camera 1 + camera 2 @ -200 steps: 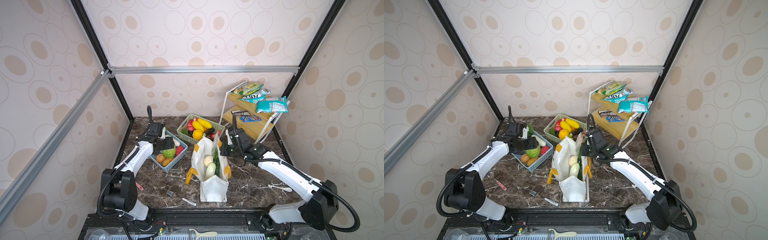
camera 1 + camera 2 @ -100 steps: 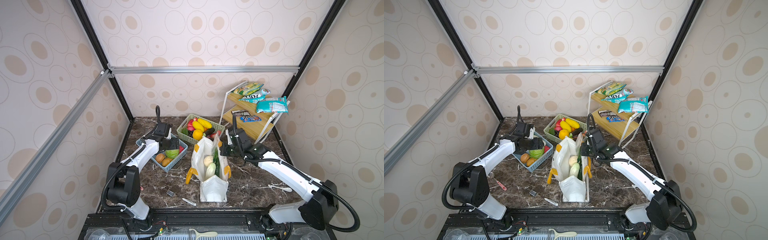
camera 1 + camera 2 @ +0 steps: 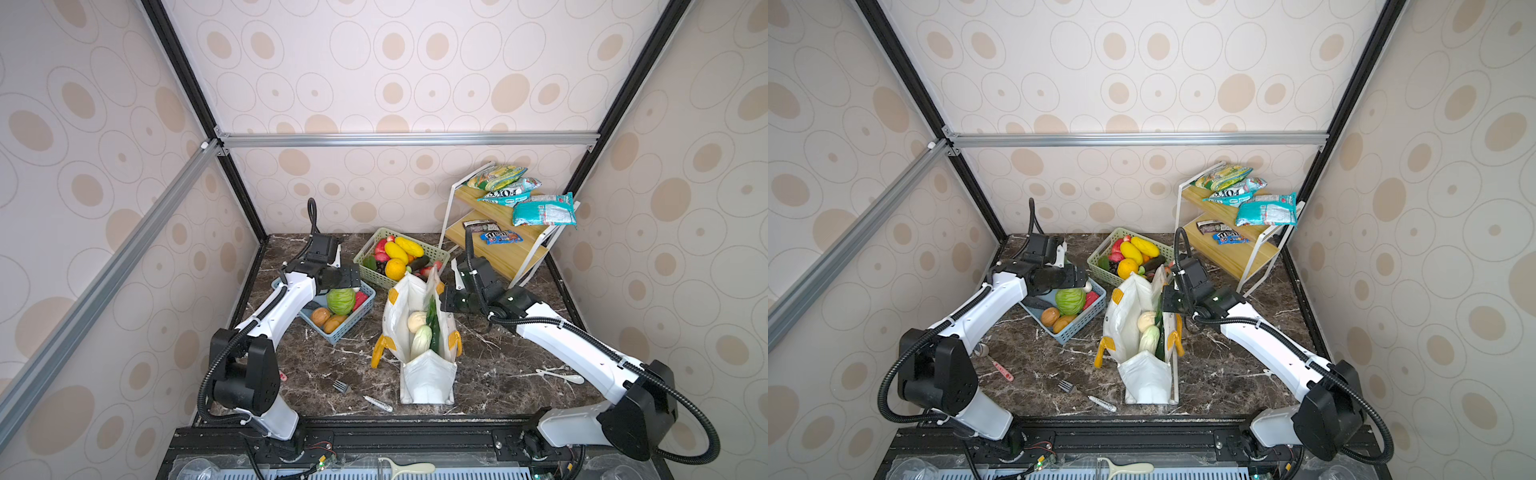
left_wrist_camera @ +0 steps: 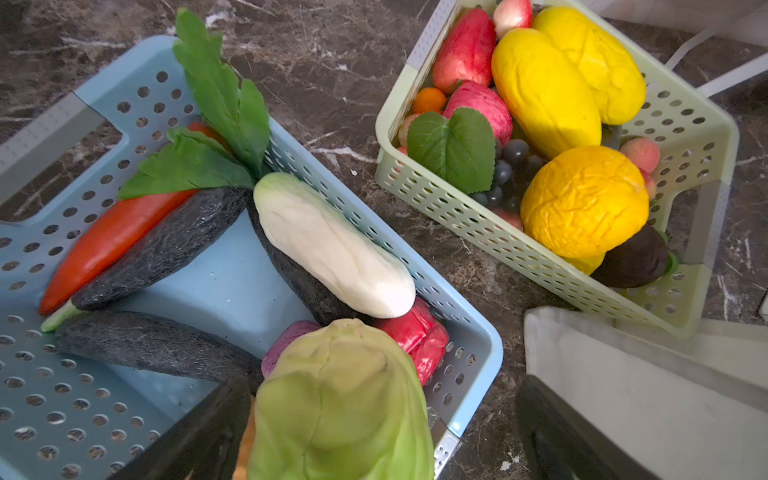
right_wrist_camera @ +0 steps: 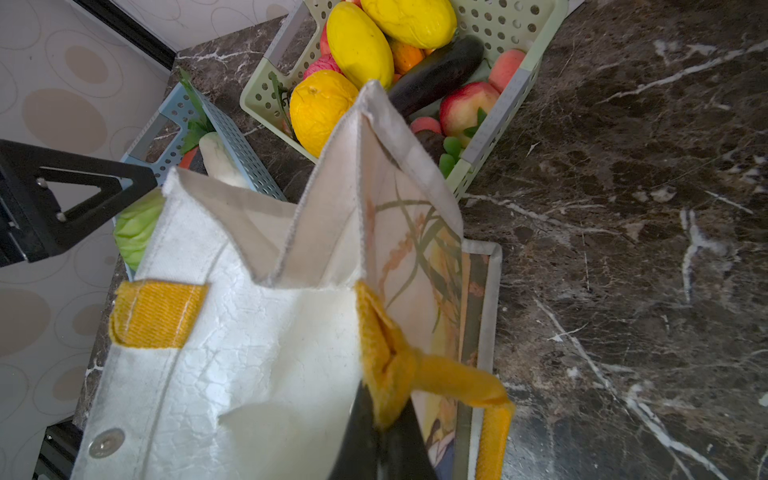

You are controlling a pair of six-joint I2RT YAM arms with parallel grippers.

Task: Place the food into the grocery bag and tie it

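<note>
Cabbage (image 4: 340, 407), lower centre, looks light, squashy: grasp mid-girth; left end effector (image 4: 380, 386) gapes over it, right end effector (image 5: 384, 419) pinches bag strap (image 5: 390, 365).

White arms (image 3: 286, 307), black joints (image 3: 249, 374), ribbed black cables (image 3: 702, 432), black left hand (image 3: 347, 282) and right hand (image 3: 444, 301).

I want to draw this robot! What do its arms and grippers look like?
The left arm and right arm are white tubes with chunky black joints. A ribbed black cable runs along each. The left gripper and right gripper are black; a left finger shows a triangle-shaped hole.
</note>
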